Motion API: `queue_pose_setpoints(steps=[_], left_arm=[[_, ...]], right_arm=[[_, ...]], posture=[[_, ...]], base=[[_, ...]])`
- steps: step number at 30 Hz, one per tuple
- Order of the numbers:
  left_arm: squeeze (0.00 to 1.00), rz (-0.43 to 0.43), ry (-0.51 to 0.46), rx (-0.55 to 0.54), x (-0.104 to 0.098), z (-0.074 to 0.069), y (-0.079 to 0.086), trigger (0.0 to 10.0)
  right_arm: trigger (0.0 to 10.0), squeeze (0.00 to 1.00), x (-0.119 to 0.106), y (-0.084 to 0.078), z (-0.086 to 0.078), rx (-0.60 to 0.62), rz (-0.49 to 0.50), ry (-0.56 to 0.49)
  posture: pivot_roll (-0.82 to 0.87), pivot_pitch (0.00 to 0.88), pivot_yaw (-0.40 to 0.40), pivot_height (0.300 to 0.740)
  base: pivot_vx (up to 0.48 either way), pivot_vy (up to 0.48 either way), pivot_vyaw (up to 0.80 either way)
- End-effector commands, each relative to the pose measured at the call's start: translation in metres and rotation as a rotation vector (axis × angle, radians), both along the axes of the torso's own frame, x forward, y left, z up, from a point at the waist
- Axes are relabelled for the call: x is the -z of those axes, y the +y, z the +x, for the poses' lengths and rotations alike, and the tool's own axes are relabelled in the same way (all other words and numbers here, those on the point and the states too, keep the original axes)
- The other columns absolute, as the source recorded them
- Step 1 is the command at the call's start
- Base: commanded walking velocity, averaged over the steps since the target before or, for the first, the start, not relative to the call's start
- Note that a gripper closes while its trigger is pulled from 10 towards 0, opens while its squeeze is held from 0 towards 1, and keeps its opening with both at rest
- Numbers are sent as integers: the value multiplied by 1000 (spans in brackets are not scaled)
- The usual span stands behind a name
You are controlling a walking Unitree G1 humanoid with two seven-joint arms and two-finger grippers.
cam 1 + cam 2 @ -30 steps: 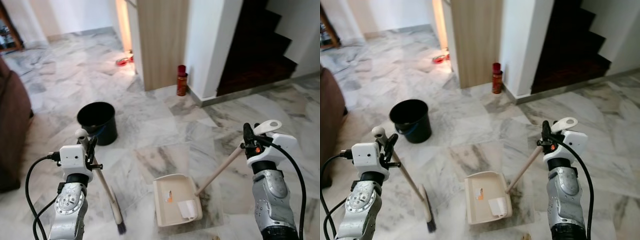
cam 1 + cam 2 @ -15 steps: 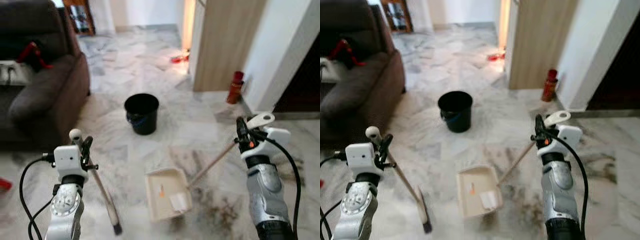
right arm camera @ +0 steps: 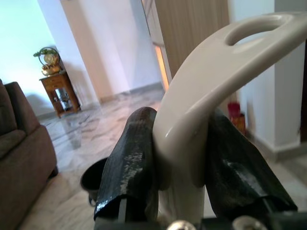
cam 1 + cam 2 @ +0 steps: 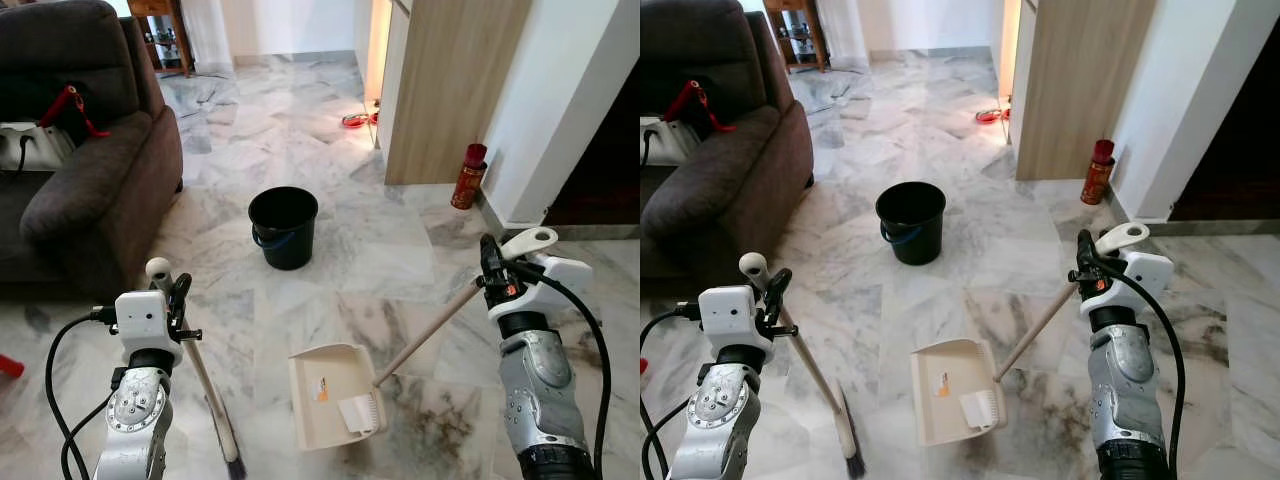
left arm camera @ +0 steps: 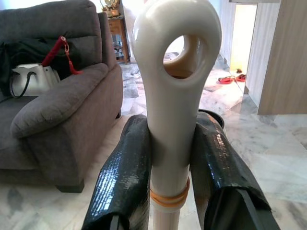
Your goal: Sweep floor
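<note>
Marble floor [image 4: 330, 120], grey-veined, with a dark grime patch just right of the dustpan. Brown sofa [image 4: 80, 170] well left of the dustpan, black bucket [image 4: 283, 226] beyond it, red spray can [image 4: 466, 177] further off to its right by the wall.

My left gripper [image 5: 168, 163] is clamped on the broom [image 4: 205, 385] handle just under its hanging loop; bristles touch the floor left of the dustpan. My right gripper [image 3: 180, 158] grips the dustpan [image 4: 335, 395] handle below its loop.

Dustpan: cream, long-handled, mouth flat on the floor, 1 white scrap and 1 small orange one inside.

Risks: lifting the right arm tips the pan and dumps the scraps; both handles are held near the top, so they may twist.
</note>
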State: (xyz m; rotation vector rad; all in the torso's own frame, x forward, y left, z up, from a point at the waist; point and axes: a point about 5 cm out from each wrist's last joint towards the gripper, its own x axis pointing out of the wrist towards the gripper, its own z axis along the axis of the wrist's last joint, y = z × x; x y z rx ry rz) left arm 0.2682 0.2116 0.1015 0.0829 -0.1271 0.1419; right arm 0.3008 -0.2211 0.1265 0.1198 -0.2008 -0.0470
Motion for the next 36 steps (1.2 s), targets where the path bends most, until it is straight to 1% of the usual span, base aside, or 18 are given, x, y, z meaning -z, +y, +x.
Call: queue_pose_setpoints(steps=[1,3,7,12,15,16,20,21,23,25,26,29,30,31,32,33,36], left_arm=[[0,34,-56,3,-14,3,0,10000],[0,33,-56,5,-14,3,0,10000],[0,32,-56,10,-14,4,-1,10000],[0,30,-56,17,-14,5,-3,10000],[0,29,-57,17,-14,5,-3,10000],[0,29,-56,17,-14,5,-3,10000],[0,30,-52,21,-13,5,-3,10000],[0,30,-52,22,-13,5,-3,10000],[0,29,-50,24,-13,5,-3,10000],[0,27,-50,29,-13,6,-3,10000],[0,30,-47,35,-13,7,-4,10000],[0,35,-43,52,-12,8,-6,10000],[0,34,-46,54,-13,10,-6,10000],[0,34,-47,54,-13,10,-6,10000],[0,34,-48,53,-14,10,-7,10000],[0,34,-51,53,-14,11,-7,10000],[0,34,-57,51,-16,11,-7,10000]], right_arm=[[10000,0,-27,0,1,2,-57,-111],[10000,0,-31,1,-2,7,-67,-122],[10000,0,-44,-5,-9,65,-48,-176],[10000,0,-52,-2,-11,41,-61,-192],[10000,0,-54,0,-16,23,-43,-197],[10000,0,-61,3,-22,2,-16,-220],[10000,0,-71,12,-23,-68,1,-244],[10000,0,-72,12,-23,-68,-1,-249],[10000,0,-71,19,-27,-109,-19,-212],[10000,0,-70,22,-33,-125,-11,-211],[10000,0,-70,24,-34,-137,-22,-212],[10000,0,-77,33,-34,-176,-59,-225],[10000,0,-86,35,-33,-174,-46,-251],[10000,0,-89,36,-33,-184,-39,-257],[10000,0,-90,38,-33,-195,-17,-256],[10000,0,-90,44,-32,-227,-12,-246],[10000,0,-89,53,-34,-264,-36,-233]], posture=[[-25,0,46,740],[-25,0,46,740],[-36,0,51,740],[-35,0,50,740],[-33,0,49,740],[-35,0,51,740],[-39,0,52,740],[-39,0,52,740],[-42,0,54,740],[-55,0,66,740],[-55,0,66,740],[-64,0,70,740],[-64,0,69,740],[-61,0,66,740],[-58,0,65,740],[-51,0,62,740],[-49,0,61,740]], base=[[247,0,0],[247,0,0],[248,0,0],[246,0,0],[247,0,0],[247,0,0],[246,0,0],[247,0,0],[244,0,0],[246,0,0],[247,0,0],[247,0,0],[244,0,0],[247,0,0],[247,0,0],[247,0,0],[245,0,0]])
